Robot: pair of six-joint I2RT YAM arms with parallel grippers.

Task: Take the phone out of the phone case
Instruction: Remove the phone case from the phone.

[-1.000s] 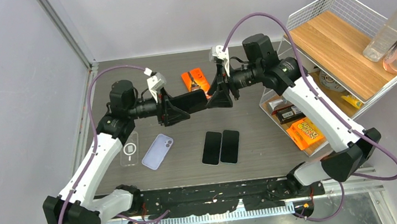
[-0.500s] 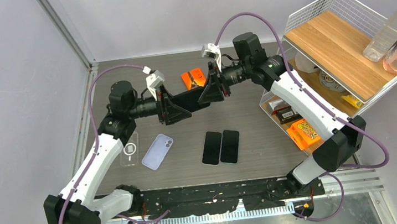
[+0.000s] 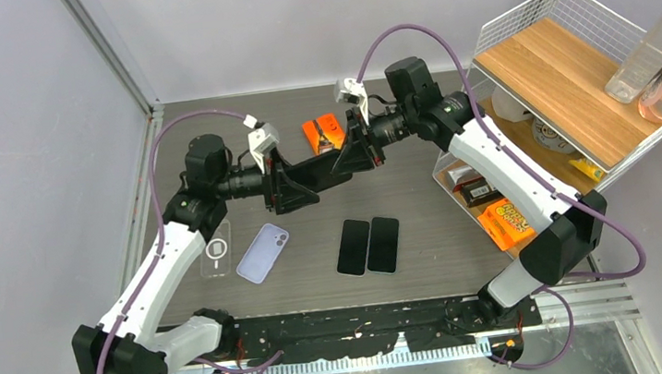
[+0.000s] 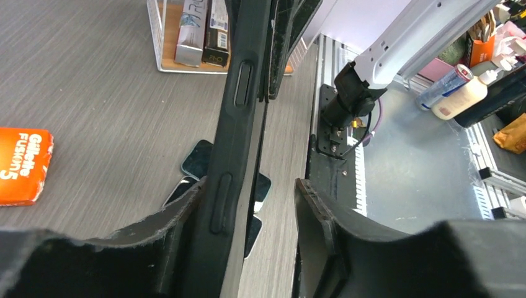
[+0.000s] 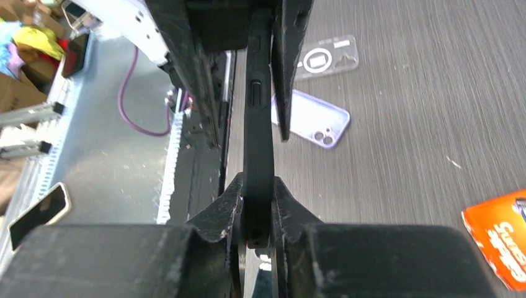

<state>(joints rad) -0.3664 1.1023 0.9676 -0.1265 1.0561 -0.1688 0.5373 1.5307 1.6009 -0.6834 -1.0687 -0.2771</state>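
A black phone case [image 3: 321,168] hangs edge-on above the table between my two grippers. The right gripper [image 3: 356,154] is shut on its right end; in the right wrist view both pads press the case [image 5: 257,124] at the gripper [image 5: 257,186]. The left gripper [image 3: 294,183] stands round the left end. In the left wrist view the case [image 4: 239,124] leans on one finger [image 4: 180,217], with a clear gap to the other finger [image 4: 316,217], so this gripper [image 4: 250,186] is open. I cannot tell the phone apart from the case.
On the table below lie two black phones [image 3: 368,245] side by side, a lilac case [image 3: 263,252] and a clear case [image 3: 216,249]. An orange packet [image 3: 325,132] sits behind the grippers. A wire shelf [image 3: 565,60] with bottles and snack boxes [image 3: 509,220] stands at the right.
The right gripper moved left onto the case's end and shut on it. The left gripper's jaws have widened, leaving a gap on one side of the case.
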